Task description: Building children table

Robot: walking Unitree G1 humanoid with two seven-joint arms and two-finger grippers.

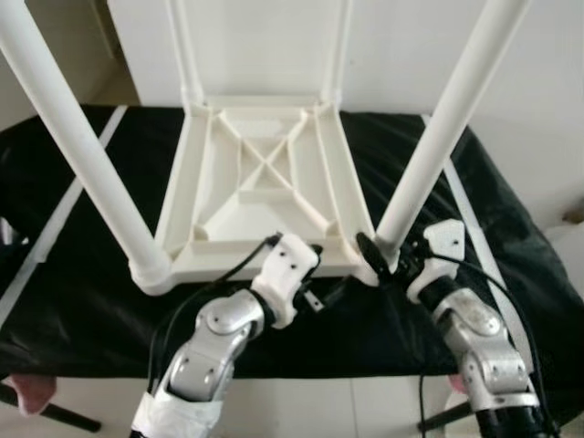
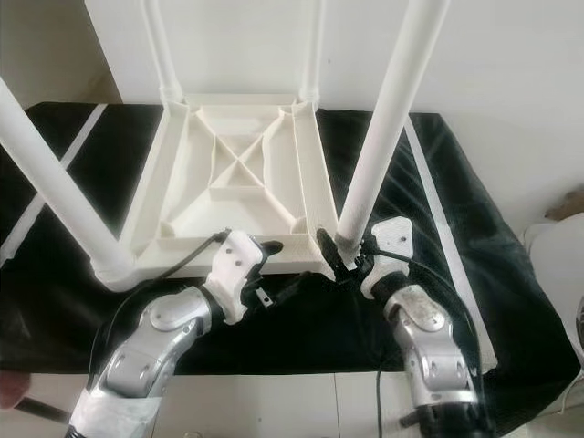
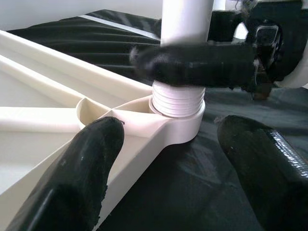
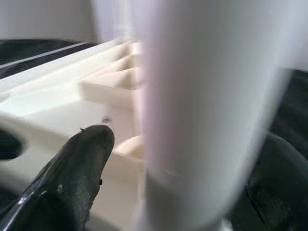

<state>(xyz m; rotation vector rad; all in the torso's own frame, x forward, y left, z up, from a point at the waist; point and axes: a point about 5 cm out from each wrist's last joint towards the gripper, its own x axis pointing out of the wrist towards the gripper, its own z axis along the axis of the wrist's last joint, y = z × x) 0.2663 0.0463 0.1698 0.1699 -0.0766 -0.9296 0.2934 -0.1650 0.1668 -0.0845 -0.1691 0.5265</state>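
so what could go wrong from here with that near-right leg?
1. Threads still show at the base of the near-right leg, so it looks not fully seated; a slip of the right end effector could cross-thread or loosen it.
2. The left end effector is open beside the tabletop, not gripping; turning the leg may spin the top on the black cloth.
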